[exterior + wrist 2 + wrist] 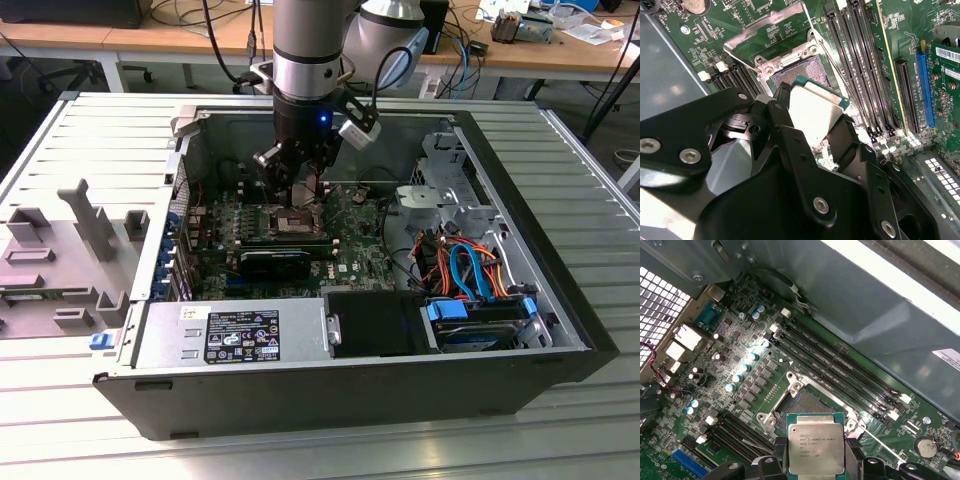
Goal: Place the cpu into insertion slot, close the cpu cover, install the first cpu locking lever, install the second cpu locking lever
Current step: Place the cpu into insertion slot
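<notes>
My gripper (pixel 297 192) hangs inside the open computer case, shut on the cpu (pixel 816 447), a flat silver-topped square chip with a green edge. Black fingers (pixel 782 107) press on two opposite sides of the cpu (pixel 812 112). The chip hovers just above and slightly to one side of the insertion slot (pixel 802 402), a square socket with a dark centre (pixel 800 70) and a silver rim. The cpu cover (pixel 767 30) is swung up and open to the right of the socket. A thin wire lever (pixel 850 95) stands free beside the socket.
Long black memory slots (pixel 865 60) flank the socket on both sides. A black expansion card (pixel 275 262) lies in front of the socket, the power supply (pixel 230 335) at the case front, and a drive cage with coloured cables (pixel 470 280) on the exterior view's right.
</notes>
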You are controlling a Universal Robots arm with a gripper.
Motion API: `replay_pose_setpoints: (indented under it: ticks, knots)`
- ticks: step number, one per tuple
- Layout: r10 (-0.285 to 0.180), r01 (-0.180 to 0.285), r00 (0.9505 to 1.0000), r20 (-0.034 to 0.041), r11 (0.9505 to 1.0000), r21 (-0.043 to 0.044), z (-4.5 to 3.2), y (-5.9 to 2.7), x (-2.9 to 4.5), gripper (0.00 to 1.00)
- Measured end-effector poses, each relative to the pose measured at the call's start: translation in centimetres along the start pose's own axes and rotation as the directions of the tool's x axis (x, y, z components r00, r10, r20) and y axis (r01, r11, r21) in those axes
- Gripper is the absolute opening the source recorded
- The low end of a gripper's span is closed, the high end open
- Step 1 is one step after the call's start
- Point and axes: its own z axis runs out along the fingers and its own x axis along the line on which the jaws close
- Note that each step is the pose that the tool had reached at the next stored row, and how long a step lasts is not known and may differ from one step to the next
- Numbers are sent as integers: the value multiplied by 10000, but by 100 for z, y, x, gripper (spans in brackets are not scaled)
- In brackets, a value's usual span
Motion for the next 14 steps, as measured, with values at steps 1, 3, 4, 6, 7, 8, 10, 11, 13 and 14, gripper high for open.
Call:
replay_pose_setpoints:
  ticks: [1,3,4,6,7,8,10,11,13,14]
  knots:
    - [-12,12,10000,0,10000,1,0,0,0,54]
    - [-55,55,10000,0,10000,1,0,0,0,54]
    - [-79,79,10000,0,10000,1,0,0,0,54]
    - [-110,110,9999,0,9999,2,0,0,0,54]
    - [-120,120,9999,0,9999,3,0,0,0,54]
    - [-133,133,9999,0,9999,2,0,0,0,54]
    - [-161,161,9999,0,9999,3,0,0,0,54]
    - [-183,183,9998,0,9998,3,0,0,0,54]
    - [-231,231,9997,0,9997,4,0,0,0,54]
    - [-248,248,9997,0,9997,4,0,0,0,54]
